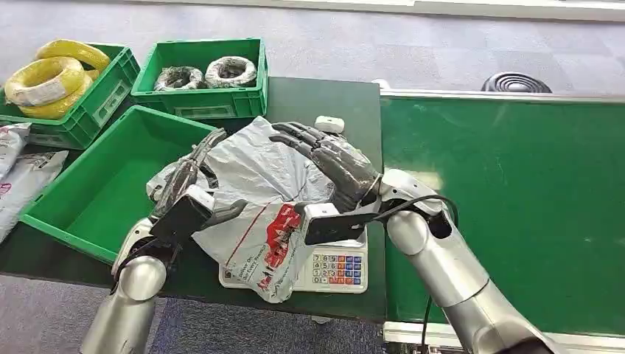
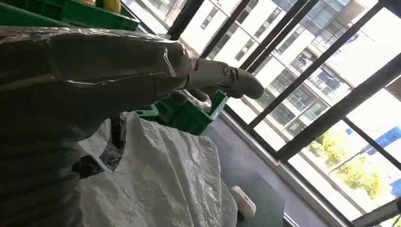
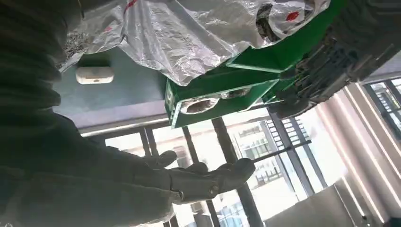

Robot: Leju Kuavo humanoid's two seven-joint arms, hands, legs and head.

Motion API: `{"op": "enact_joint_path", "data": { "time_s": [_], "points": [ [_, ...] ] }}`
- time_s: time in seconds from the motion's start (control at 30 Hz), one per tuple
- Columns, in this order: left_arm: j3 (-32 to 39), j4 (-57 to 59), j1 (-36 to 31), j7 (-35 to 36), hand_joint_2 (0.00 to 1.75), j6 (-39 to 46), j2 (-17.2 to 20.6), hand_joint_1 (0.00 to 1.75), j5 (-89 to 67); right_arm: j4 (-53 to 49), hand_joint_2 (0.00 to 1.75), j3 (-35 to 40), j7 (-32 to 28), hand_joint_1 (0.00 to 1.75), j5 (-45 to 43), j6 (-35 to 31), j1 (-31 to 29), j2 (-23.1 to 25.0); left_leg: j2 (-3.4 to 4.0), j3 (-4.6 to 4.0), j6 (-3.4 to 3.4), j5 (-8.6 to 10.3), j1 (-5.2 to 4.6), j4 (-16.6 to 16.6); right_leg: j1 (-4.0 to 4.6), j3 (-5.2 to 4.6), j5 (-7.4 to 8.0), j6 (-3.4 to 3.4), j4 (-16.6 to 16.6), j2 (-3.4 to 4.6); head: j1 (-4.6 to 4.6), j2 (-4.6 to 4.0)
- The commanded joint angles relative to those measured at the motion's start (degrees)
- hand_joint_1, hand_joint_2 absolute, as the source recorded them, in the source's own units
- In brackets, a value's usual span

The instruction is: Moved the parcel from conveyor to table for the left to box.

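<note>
parcel point(image 1: 254, 203), a crumpled grey plastic mailer with red print, is lying on the scale point(image 1: 335, 269) at the table's near edge, just beside the conveyor point(image 1: 516, 199). right hand point(image 1: 332, 162) is held open above the parcel, on the side toward the conveyor, with its fingers spread and curved over the plastic; it is not gripping. left hand point(image 1: 188, 181) is moving open above the parcel's far side from the conveyor, fingers extended over the wrinkled film, with the open green box point(image 1: 96, 192) just beyond it. judged step: handover on the table, parcel already off the conveyor. next move likely calls for the right hand moving clear and the left hand securing the loose film before carrying the parcel away from the conveyor into the box.
</note>
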Motion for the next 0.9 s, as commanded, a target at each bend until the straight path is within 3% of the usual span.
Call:
{"op": "enact_joint_path", "data": {
  "time_s": [0.03, 0.2, 0.27, 0.4, 0.53, 0.57, 0.6, 0.63, 0.67, 0.9],
  "points": [
    [-4.8, 7.1, -3.8, 0.3, 1.75, 0.2, 3.0, 0.00, 0.3, -1.6, 1.75, -0.3, -0.1, 0.00, 0.0, 0.3, -0.1, -2.2, -0.13, 0.00, 0.00, 0.06, 0.02, -0.1, 0.05, 0.02, 0.00, -0.15, -0.1, -0.23, -0.02, 0.00],
    [-4.8, 7.1, -3.8, 0.3, 1.75, 0.2, 3.0, 0.00, 0.3, -1.6, 1.75, -0.3, -0.1, 0.00, 0.0, 0.3, -0.1, -2.2, -0.04, -0.06, 0.05, 0.08, 0.05, -0.1, 0.09, -0.05, 0.06, -0.16, -0.1, -0.17, -0.02, 0.00],
    [-7.8, 10.6, -7.0, 1.2, 1.75, -2.4, 2.8, 0.00, -0.6, -3.2, 1.75, -1.8, -1.1, 0.00, -2.1, 0.1, 1.3, -2.8, -0.06, -0.10, 0.06, 0.09, 0.04, -0.1, 0.08, -0.06, 0.05, -0.16, -0.1, -0.20, -0.02, 0.00],
    [-17.3, 30.8, -18.1, 3.6, 1.75, -3.6, -1.6, 0.00, -6.4, -8.0, 1.75, -6.5, -4.4, 0.00, -5.3, -2.5, 9.3, -8.6, -0.76, -0.17, 0.04, 0.17, 0.08, -0.1, 0.11, 0.15, -0.07, -0.09, -0.1, -0.84, -0.02, 0.00],
    [-27.9, 54.5, -27.9, 7.9, 1.75, -3.4, -6.8, 0.00, -16.2, -8.6, 1.75, -8.1, -6.5, 0.00, -6.3, -3.7, 11.6, -8.8, -1.12, -0.12, 0.12, 0.27, 0.06, -0.1, 0.10, 0.36, 0.00, -0.08, -0.3, -1.24, 0.00, 0.00],
    [-29.8, 57.9, -28.9, 8.7, 1.75, -3.9, -7.5, 0.33, -18.0, -8.8, 1.75, -8.2, -6.5, 0.00, -6.3, -3.8, 11.7, -8.3, -1.01, -0.11, 0.10, 0.20, 0.03, 0.0, 0.06, 0.30, -0.03, -0.06, -0.3, -1.08, -0.02, 0.00],
    [-31.0, 61.3, -29.4, 9.0, 1.75, -4.5, -8.1, 1.55, -19.1, -9.1, 1.75, -8.5, -6.6, 0.00, -6.3, -3.9, 12.0, -7.5, -1.05, -0.14, 0.13, 0.27, 0.02, -0.1, 0.07, 0.33, 0.03, -0.08, -0.3, -1.16, -0.02, 0.00],
    [-32.0, 64.7, -30.2, 9.2, 1.75, -7.4, -9.2, 1.75, -19.8, -8.6, 1.75, -8.9, -6.5, 0.00, -6.3, -4.6, 11.7, -6.3, -0.78, -0.08, 0.08, 0.16, -0.04, 0.0, 0.00, 0.25, 0.01, -0.04, -0.2, -0.87, 0.02, 0.00],
    [-34.0, 68.4, -31.4, 11.5, 1.75, -12.0, -9.9, 1.75, -21.6, -9.3, 1.75, -11.5, -8.7, 0.00, -9.0, -8.0, 12.7, -5.4, -0.67, -0.06, 0.09, 0.18, -0.04, -0.1, 0.01, 0.24, 0.05, -0.07, -0.3, -0.79, -0.04, 0.00],
    [-36.0, 70.3, -31.7, 11.3, 1.75, -16.5, -9.3, 1.75, -24.0, -16.1, 1.75, -17.0, -10.7, 0.00, -14.4, -7.7, 14.3, -3.3, -0.39, 0.09, 0.07, 0.13, -0.06, -0.1, -0.02, 0.32, 0.08, -0.03, -0.2, -0.51, -0.02, 0.00]
  ]
}}
